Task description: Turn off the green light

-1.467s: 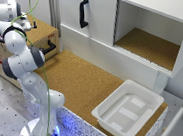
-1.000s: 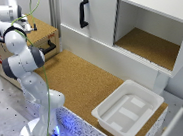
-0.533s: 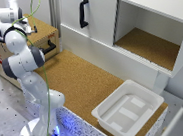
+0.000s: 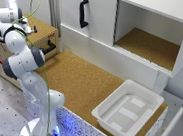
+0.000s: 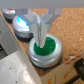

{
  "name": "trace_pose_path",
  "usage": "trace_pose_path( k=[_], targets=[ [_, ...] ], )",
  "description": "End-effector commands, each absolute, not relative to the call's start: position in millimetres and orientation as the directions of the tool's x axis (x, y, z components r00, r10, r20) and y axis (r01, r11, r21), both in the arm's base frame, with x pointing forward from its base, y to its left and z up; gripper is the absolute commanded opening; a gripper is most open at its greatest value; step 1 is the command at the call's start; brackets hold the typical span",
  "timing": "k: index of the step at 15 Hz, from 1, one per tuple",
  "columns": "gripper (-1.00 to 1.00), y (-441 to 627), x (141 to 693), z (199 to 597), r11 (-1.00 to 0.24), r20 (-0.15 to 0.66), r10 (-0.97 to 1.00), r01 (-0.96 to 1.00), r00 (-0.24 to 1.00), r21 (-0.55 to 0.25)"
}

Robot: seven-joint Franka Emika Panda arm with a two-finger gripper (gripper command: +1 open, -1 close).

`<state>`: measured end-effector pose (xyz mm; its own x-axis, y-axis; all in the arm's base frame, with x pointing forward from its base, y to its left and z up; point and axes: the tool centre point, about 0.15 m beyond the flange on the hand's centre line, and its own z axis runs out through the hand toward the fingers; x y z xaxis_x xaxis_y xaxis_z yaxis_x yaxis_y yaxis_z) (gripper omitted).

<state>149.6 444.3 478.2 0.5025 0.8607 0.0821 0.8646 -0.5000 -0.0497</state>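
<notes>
The green light [image 5: 46,50] is a round green button in a grey ring, and it sits on a cork-topped surface. My gripper [image 5: 41,36] is right over it, with the fingertips [image 5: 38,40] resting on its dome. The jaws stand close together with nothing between them. In the exterior view my arm [image 4: 20,57] reaches to the back of the exterior view's left, over a wooden box [image 4: 44,38]. The gripper end [image 4: 32,29] is low over the box top there. The green light itself is hidden in that view.
A round blue lit button [image 5: 22,23] sits beside the green one. A grey metal edge [image 5: 12,62] runs close by. A white tray [image 4: 128,108] lies on the cork table [image 4: 82,78]. A white cabinet with a black handle [image 4: 83,13] and an open compartment [image 4: 150,44] stands behind.
The upper part of my arm has shifted slightly over the wooden box. Nothing else has moved.
</notes>
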Motion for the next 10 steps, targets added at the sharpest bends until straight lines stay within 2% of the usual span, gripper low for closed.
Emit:
trace_pose_path(
  k=[1, 2, 3, 10],
  targets=[
    [-1.0, 433, 135, 511, -0.521, 0.128, 0.849, 0.852, 0.512, 0.044],
    [-1.0, 434, 136, 510, -0.525, 0.125, 0.847, 0.85, 0.517, 0.042],
    [1.0, 434, 139, 509, -0.529, 0.118, 0.844, 0.848, 0.523, 0.035],
    [1.0, 434, 153, 511, -0.557, 0.124, 0.823, 0.83, 0.554, -0.016]
  ],
)
